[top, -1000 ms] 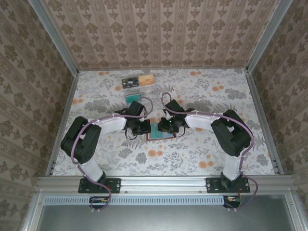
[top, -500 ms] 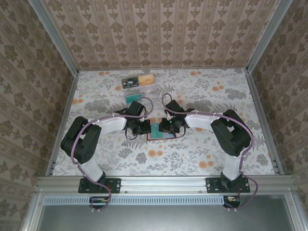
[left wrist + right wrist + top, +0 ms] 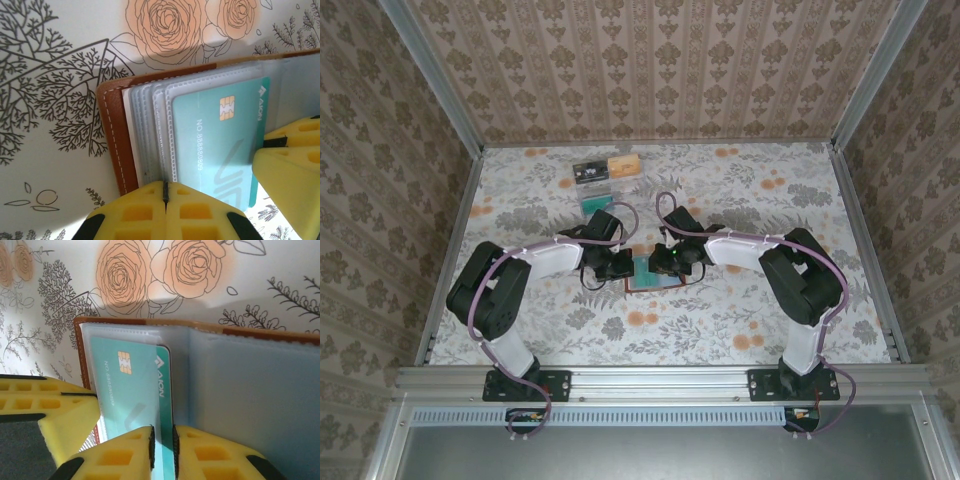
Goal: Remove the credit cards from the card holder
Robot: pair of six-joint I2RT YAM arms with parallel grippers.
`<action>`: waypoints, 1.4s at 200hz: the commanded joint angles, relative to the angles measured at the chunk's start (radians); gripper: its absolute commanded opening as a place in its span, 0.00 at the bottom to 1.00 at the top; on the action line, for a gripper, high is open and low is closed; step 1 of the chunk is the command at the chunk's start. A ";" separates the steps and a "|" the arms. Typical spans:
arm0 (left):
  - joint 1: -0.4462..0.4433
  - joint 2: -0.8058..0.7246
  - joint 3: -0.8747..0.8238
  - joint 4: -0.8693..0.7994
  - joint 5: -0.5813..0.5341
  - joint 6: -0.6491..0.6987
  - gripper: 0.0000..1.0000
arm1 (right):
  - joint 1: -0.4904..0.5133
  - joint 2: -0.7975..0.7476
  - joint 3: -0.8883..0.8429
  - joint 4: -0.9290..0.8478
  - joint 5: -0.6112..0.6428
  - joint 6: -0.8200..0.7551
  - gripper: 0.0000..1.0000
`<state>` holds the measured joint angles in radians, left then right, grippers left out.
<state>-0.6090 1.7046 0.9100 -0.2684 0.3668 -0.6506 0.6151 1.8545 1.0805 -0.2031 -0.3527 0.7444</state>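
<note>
The reddish-brown card holder (image 3: 642, 284) lies open on the floral table between both grippers. Its leather edge (image 3: 112, 135) and clear sleeves face my left gripper (image 3: 165, 192), which is shut on the sleeve edges. A teal-green credit card (image 3: 210, 145) sits slightly out of a sleeve. My right gripper (image 3: 162, 445) is closing on that card's (image 3: 132, 385) long edge, beside the grey-blue inner pocket (image 3: 250, 390). In the top view the left gripper (image 3: 620, 265) and right gripper (image 3: 665, 262) meet over the holder. A black card (image 3: 586, 171) and an orange-tan card (image 3: 623, 163) lie at the back.
Near the two back cards lies another teal-green item (image 3: 594, 201). Patterned walls close in the table (image 3: 740, 330) on three sides. The other arm's yellow finger (image 3: 290, 170) stands close at the right of the left wrist view.
</note>
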 commanded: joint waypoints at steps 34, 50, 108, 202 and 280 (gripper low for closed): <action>-0.005 0.035 0.001 -0.059 -0.033 -0.006 0.00 | -0.024 -0.009 -0.042 0.017 -0.026 0.011 0.00; 0.000 0.039 0.002 -0.076 -0.045 -0.005 0.00 | -0.037 -0.021 -0.055 0.003 -0.017 0.003 0.00; 0.011 0.037 -0.011 -0.081 -0.046 -0.006 0.00 | -0.084 -0.069 -0.104 -0.015 -0.006 -0.023 0.00; 0.008 0.038 -0.008 -0.070 -0.026 -0.004 0.00 | -0.086 -0.019 -0.118 0.118 -0.100 0.018 0.29; 0.009 0.029 -0.006 -0.084 -0.034 0.006 0.00 | -0.098 -0.044 -0.143 0.102 -0.080 0.004 0.09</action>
<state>-0.6067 1.7065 0.9108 -0.2695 0.3695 -0.6502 0.5301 1.8233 0.9710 -0.0784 -0.4469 0.7597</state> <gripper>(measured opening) 0.048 0.101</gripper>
